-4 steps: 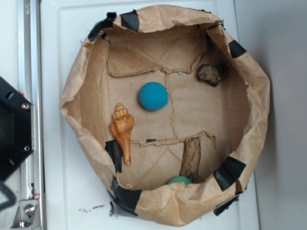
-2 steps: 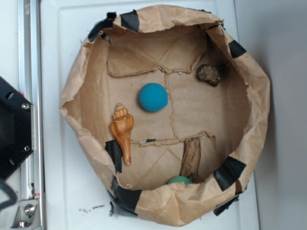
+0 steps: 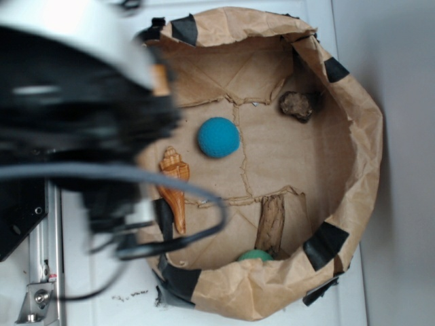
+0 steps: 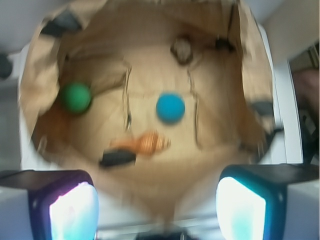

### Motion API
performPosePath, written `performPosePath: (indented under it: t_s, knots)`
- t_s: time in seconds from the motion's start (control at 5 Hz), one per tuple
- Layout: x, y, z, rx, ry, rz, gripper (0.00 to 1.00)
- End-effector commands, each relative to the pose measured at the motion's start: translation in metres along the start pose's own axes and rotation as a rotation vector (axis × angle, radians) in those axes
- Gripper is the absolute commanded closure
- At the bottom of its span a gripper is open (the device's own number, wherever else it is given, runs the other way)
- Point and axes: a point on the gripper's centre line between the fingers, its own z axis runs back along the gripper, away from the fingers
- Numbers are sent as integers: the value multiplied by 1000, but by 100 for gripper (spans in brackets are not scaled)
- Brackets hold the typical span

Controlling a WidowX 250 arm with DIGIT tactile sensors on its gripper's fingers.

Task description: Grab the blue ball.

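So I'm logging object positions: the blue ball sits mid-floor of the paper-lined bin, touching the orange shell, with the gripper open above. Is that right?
Not quite. The blue ball is not touching the orange shell; bare paper shows between them in the exterior view. The rest holds: it sits mid-floor of the paper-lined bin, and the wrist view shows the gripper open above.

A: Bowl contents?
B: Brown paper bowl (image 3: 353,136), black tape patches. Blue ball (image 3: 218,137) mid-floor, orange shell (image 3: 175,190) to its left and nearer, apart from it. Dark rock (image 3: 297,105) far right. Wood piece (image 3: 271,224) near side, green ball (image 3: 255,256) just beside its near end.
A: Arm?
B: Blurred black arm (image 3: 81,115) covers left rim. Gripper not discernible.
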Motion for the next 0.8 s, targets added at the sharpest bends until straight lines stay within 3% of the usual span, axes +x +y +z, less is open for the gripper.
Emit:
performPosePath:
  t_s: [0.0, 0.6]
  knots:
    - [81, 8, -28, 7, -46, -43, 0]
    - [85, 13, -69, -16, -46, -99, 0]
